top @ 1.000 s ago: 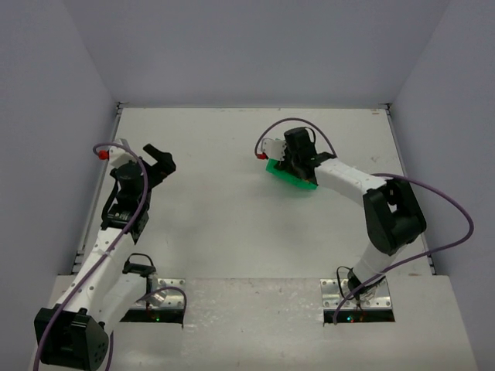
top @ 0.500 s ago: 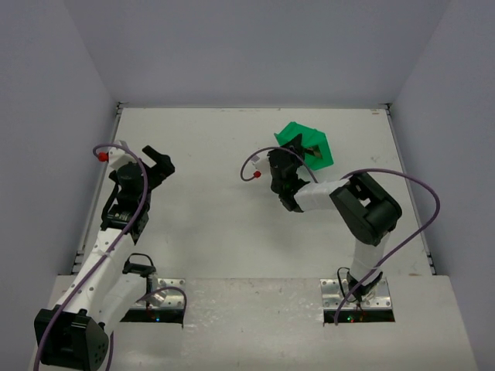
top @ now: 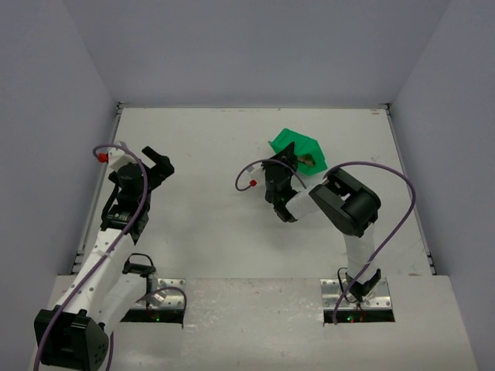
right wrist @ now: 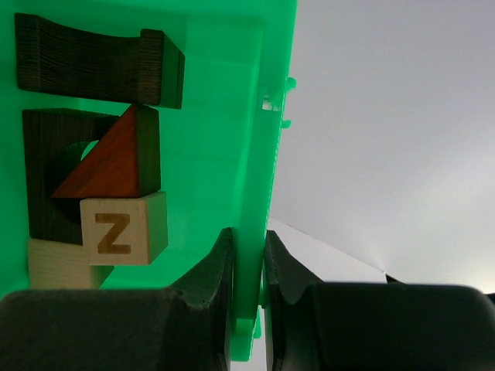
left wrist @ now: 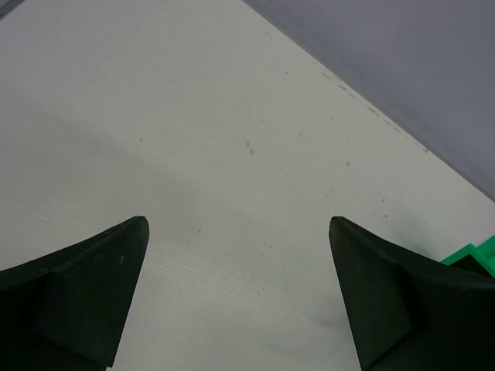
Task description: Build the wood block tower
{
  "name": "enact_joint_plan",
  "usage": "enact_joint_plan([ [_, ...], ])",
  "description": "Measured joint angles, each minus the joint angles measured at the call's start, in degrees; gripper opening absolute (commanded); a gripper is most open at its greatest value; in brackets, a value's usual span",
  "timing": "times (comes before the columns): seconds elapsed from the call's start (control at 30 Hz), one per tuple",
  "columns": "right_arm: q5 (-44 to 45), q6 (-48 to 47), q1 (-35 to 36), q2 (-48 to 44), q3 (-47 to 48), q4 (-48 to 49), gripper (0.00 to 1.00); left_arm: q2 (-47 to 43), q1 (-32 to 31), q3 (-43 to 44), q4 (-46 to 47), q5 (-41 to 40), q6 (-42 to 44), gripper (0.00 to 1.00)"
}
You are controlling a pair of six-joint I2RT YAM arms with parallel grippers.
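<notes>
My right gripper [right wrist: 246, 255] is shut on the wall of the green plastic bin [right wrist: 216, 139] and holds it tilted; it shows in the top view [top: 298, 145] at the table's far middle. Inside the bin lie the wooden blocks: a dark brown curved block [right wrist: 93, 66], a dark brown block with a hole [right wrist: 42, 193], a reddish-brown triangle [right wrist: 112, 162], a light tan cube marked Z [right wrist: 124, 230] and a pale block [right wrist: 54, 267] under it. My left gripper [left wrist: 236, 297] is open and empty over bare table at the left [top: 158, 166].
The white table [top: 216, 224] is walled by grey panels on three sides. A corner of the green bin shows at the right edge of the left wrist view [left wrist: 476, 255]. Purple cables loop off both arms.
My right arm has swung the green bin from flat near the middle up and back, turning it over half a second. The left arm has not moved.
</notes>
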Motion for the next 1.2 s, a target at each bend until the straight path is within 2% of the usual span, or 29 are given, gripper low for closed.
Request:
enact_joint_plan([
  [0.43, 6.9, -0.1, 5.0, 1.4, -0.6, -1.2, 0.00, 0.0, 0.0, 0.0, -0.1, -0.4, 0.0, 1.00],
  [0.93, 9.2, -0.2, 5.3, 1.4, -0.3, -2.2, 0.00, 0.0, 0.0, 0.0, -0.1, -0.4, 0.0, 1.00],
  [1.2, 10.2, -0.1, 5.3, 1.4, 0.1, -3.3, 0.04, 0.3, 0.0, 0.0, -0.1, -0.2, 0.0, 1.00],
])
